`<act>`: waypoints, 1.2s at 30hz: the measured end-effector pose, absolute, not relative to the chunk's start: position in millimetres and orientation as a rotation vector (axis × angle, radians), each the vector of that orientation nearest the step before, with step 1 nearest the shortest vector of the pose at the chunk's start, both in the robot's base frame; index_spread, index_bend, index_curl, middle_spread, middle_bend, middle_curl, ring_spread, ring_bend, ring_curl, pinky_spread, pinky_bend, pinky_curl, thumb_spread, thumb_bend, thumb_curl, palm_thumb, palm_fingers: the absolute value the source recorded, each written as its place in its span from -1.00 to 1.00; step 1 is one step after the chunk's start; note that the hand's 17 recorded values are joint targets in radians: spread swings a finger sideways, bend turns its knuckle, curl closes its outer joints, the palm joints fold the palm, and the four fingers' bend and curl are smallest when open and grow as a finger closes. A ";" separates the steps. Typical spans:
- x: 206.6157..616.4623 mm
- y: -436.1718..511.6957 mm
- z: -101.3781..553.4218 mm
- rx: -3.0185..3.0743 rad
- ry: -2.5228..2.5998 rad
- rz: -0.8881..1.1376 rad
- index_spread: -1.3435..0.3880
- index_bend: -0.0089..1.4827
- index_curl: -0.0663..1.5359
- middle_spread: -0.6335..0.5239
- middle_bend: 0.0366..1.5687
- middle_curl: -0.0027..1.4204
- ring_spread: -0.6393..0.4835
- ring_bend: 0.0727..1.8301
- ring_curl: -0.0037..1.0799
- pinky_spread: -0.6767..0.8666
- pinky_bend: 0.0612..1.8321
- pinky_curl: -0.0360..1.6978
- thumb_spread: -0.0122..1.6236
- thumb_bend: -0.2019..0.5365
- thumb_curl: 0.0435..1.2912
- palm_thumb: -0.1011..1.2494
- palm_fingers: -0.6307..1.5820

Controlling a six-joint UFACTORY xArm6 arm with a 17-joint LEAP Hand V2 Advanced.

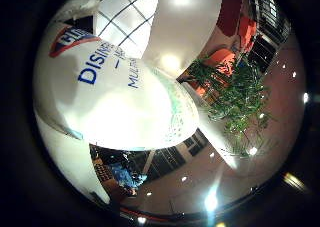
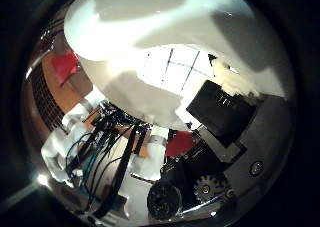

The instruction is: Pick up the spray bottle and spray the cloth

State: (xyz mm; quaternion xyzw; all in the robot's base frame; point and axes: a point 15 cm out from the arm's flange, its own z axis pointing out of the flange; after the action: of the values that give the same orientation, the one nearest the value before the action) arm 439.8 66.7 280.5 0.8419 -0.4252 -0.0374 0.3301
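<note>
The white spray bottle [image 1: 120,92] fills the left and centre of the little-finger view, very close to the palm, with the hand [image 2: 220,137] apparently grasping it, so lifting looks underway; next comes aiming at the cloth, which is in view beyond the bottle.

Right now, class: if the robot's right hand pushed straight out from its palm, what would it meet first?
The white spray bottle: it fills much of both palm views, so it is already close against the right hand. Whether they touch cannot be told.
</note>
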 end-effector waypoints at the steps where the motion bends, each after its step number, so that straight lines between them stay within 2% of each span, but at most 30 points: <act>1: 439.7 68.9 277.8 2.199 -1.108 -0.099 0.31 0.49 0.02 -0.09 0.71 -0.11 -0.13 0.58 0.04 -0.44 0.19 0.16 -0.16 -0.50 0.32 0.60 0.65; 10: 437.2 79.5 274.2 2.199 -1.083 -0.095 0.31 0.49 0.03 -0.09 0.71 -0.11 -0.13 0.58 0.04 -0.43 0.19 0.18 -0.14 -0.51 0.32 0.61 0.65; 16: 436.0 80.7 300.8 2.242 -1.109 -0.069 0.31 0.49 0.03 -0.09 0.71 -0.11 -0.13 0.58 0.04 -0.43 0.18 0.18 -0.14 -0.51 0.32 0.61 0.65; 22: 412.8 90.7 336.9 2.299 -1.109 -0.091 0.31 0.48 0.03 -0.09 0.71 -0.11 -0.14 0.58 0.04 -0.43 0.18 0.18 -0.14 -0.51 0.32 0.61 0.65; 33: 365.2 163.4 426.8 2.633 -0.983 0.023 0.31 0.48 0.03 -0.09 0.71 -0.11 -0.15 0.57 0.05 -0.44 0.17 0.18 -0.19 -0.51 0.32 0.63 0.65; 36: 353.1 193.6 430.2 2.754 -0.943 -0.047 0.31 0.48 0.03 -0.09 0.71 -0.11 -0.15 0.57 0.05 -0.44 0.17 0.19 -0.21 -0.50 0.33 0.64 0.65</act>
State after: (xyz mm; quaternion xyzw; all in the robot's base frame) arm 353.1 193.6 430.2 0.9396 -0.3219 -0.0160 0.1150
